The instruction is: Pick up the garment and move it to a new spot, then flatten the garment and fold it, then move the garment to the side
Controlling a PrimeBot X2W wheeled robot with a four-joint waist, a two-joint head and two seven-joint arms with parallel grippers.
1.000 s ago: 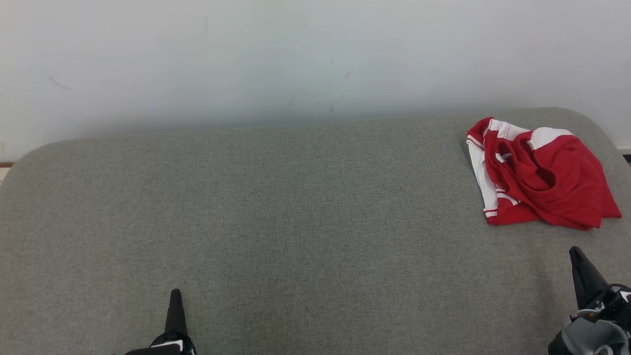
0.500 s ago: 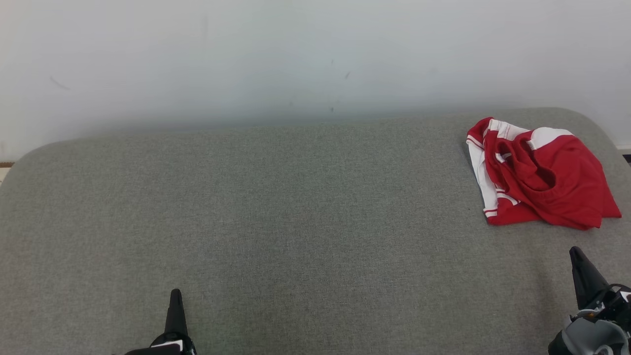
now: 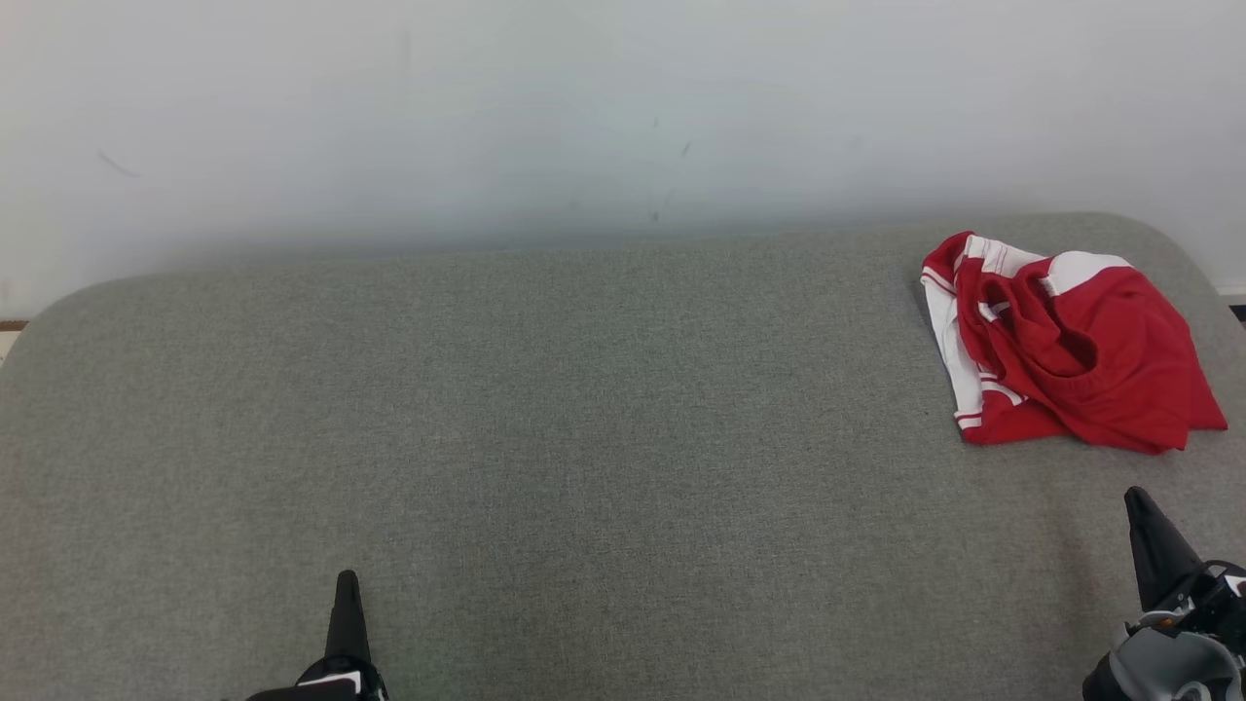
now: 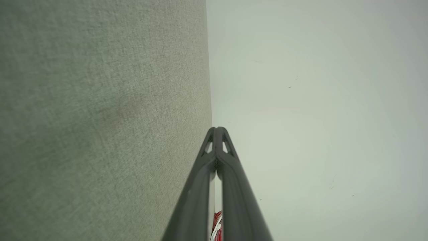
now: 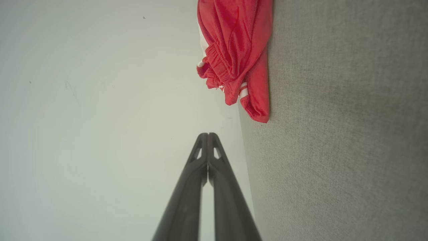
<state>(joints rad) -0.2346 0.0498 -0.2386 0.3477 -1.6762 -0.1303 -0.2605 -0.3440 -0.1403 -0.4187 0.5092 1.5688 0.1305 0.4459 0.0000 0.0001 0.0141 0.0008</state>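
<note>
Over at the far right corner of the grey fabric surface point(image 3: 584, 409), the red and white shorts point(image 3: 1071, 350) sit in a crumpled heap, elastic waistband showing, close to the pale wall point(image 3: 584, 97). Down at the near edge, the left fingers point(image 3: 346, 613) are pressed together, holding nothing, well apart from the shorts. Same deal with the right fingers point(image 3: 1154, 545): closed and empty, near the right edge, with the shorts just ahead of them but not touching.

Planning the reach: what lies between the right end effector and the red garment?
Bare grey upholstery separates the right end effector from the garment, as the head view shows; no object sits in that stretch.
</note>
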